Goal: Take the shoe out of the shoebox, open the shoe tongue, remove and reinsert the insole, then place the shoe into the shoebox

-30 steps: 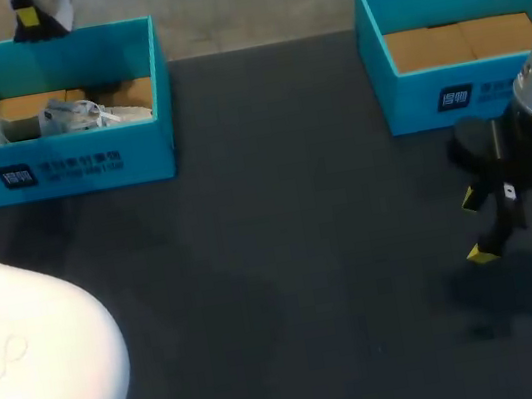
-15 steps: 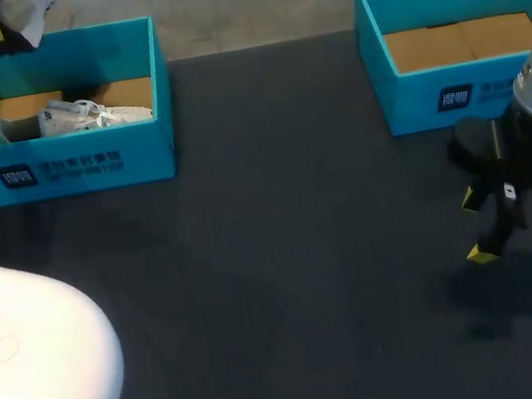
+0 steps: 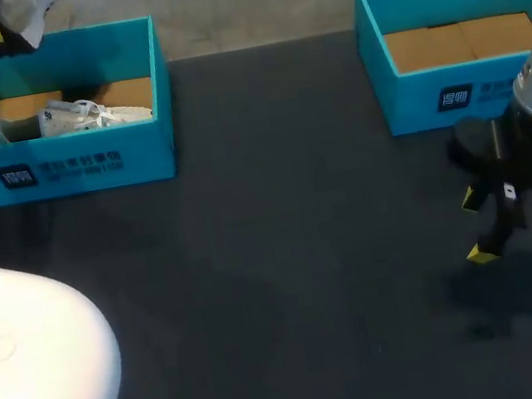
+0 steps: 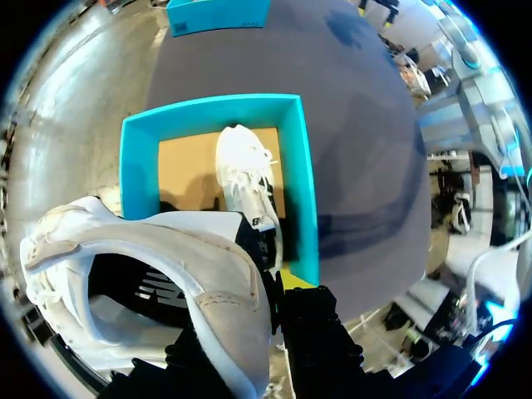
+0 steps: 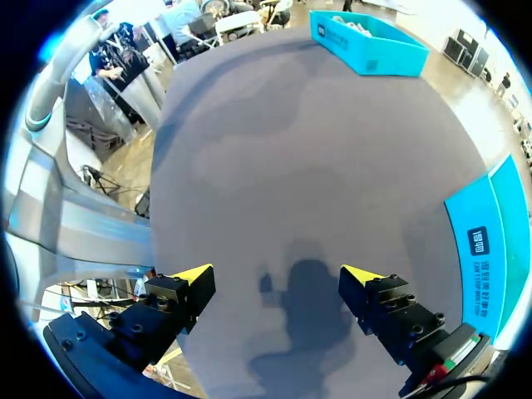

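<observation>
My left gripper (image 4: 270,291) pinches the collar of a white shoe (image 4: 150,258), lifted clear, its dark opening turned toward my wrist. Below and ahead of my fingers sits an open teal shoebox (image 4: 298,166) with a brown cardboard floor. A second white shoe (image 4: 243,174) lies in it along the wall nearest my yellow tip. Another teal shoebox (image 3: 433,102), cardboard floor showing, stands just beyond my right gripper (image 3: 475,225).
</observation>
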Motion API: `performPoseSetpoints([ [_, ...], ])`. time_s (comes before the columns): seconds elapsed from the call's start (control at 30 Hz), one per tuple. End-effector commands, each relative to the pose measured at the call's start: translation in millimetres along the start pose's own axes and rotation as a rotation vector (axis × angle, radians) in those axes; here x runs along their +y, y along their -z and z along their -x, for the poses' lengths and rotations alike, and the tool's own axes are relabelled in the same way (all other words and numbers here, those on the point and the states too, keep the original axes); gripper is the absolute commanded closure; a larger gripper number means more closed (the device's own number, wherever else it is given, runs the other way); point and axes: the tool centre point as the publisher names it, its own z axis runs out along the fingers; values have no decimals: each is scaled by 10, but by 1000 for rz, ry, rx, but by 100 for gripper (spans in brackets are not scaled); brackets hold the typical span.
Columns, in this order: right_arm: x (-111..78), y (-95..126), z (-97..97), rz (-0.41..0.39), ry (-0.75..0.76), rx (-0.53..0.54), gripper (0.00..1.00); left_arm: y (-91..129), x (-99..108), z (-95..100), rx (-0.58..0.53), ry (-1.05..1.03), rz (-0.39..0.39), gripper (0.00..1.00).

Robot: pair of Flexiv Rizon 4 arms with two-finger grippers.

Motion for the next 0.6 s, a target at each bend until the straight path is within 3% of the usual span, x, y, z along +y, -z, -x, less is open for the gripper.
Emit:
performPoseSetpoints([
  [0.03,-7,-7,-13,0,-1,-3,0,-24,84,15,-6,-99,-1,100],
  [0.1,-7,-7,-13,0,-1,-3,0,-41,149,38,14,-188,-20,100],
  [0.37,-7,-7,-13,0,-1,-3,0,-117,312,56,-53,-575,133,100],
  [0.6,-7,-7,-13,0,-1,-3,0,-148,373,73,-71,-663,163,100],
])
